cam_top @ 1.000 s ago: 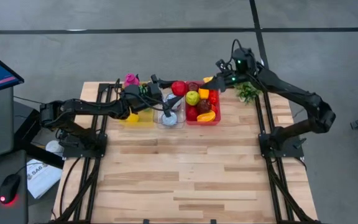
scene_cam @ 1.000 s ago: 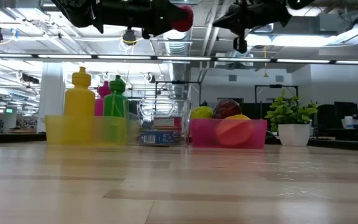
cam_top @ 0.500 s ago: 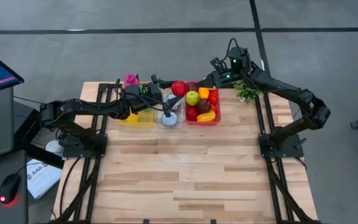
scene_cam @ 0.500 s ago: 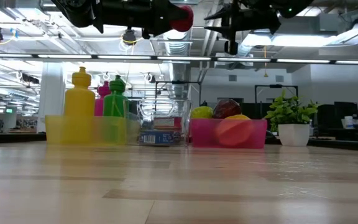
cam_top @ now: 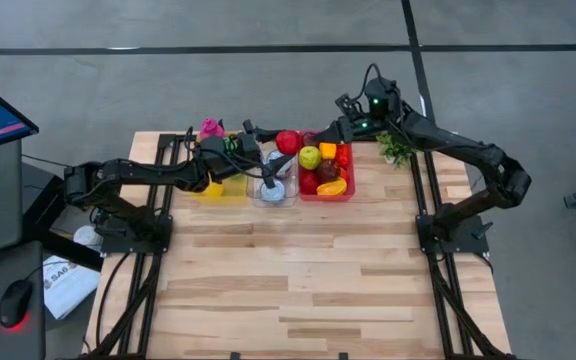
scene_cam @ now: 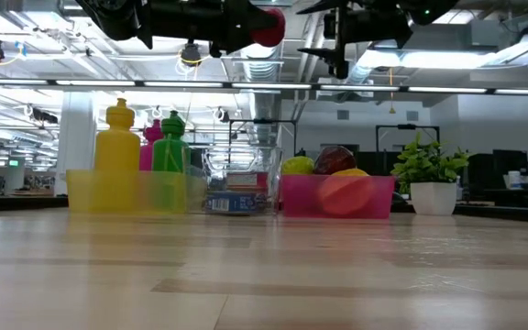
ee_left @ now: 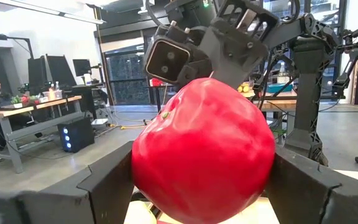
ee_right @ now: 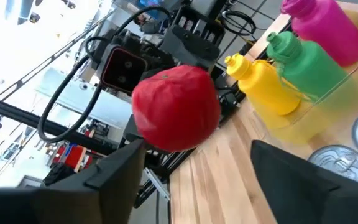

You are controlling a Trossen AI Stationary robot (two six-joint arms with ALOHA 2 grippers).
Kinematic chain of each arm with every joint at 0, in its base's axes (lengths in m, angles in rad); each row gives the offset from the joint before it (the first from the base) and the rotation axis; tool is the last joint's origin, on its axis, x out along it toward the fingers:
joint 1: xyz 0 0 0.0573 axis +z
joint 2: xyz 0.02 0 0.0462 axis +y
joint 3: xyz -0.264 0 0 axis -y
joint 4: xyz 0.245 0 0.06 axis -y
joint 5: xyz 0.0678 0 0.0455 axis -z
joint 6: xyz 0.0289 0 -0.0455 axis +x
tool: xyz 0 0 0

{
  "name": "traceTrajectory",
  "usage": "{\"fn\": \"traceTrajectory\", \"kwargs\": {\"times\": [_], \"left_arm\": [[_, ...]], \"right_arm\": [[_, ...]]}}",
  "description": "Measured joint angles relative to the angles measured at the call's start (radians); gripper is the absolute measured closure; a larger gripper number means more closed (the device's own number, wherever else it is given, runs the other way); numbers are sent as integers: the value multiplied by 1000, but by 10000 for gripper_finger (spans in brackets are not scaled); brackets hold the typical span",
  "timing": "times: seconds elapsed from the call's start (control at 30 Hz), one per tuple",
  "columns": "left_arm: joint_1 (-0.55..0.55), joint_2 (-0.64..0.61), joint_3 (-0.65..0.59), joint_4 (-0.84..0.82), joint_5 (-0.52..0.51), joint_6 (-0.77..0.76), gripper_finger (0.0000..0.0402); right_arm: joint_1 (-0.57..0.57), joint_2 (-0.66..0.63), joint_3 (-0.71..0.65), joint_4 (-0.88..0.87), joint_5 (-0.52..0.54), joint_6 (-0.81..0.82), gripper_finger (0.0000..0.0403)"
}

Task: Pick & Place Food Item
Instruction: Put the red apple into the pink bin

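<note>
Above the far side of the light wooden table (cam_top: 298, 270), the round glossy red apple (cam_top: 287, 141) is held between the parted fingers of the left gripper (cam_top: 282, 141). The right gripper (cam_top: 340, 130), closed a second ago, is now spread wide and empty, facing the apple over the pink plastic bin of fruit (cam_top: 326, 190); a handover is probably being prepared.

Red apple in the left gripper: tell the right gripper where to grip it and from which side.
Come from the free side facing the right gripper, which is open. The left gripper pinches the red apple by two opposite flanks, its fingers covering them. Probably best to clamp the round middle across the bare faces between those flanks.
</note>
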Motion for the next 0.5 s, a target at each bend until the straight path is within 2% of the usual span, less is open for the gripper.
{"fn": "traceTrajectory", "kwargs": {"times": [0.27,0.5], "left_arm": [[-1,0,0,-1,-1,0,107],[-1,-1,0,-20,-1,0,107]], "right_arm": [[50,61,0,73,42,131,62],[69,84,-1,240,41,164,50]]}}
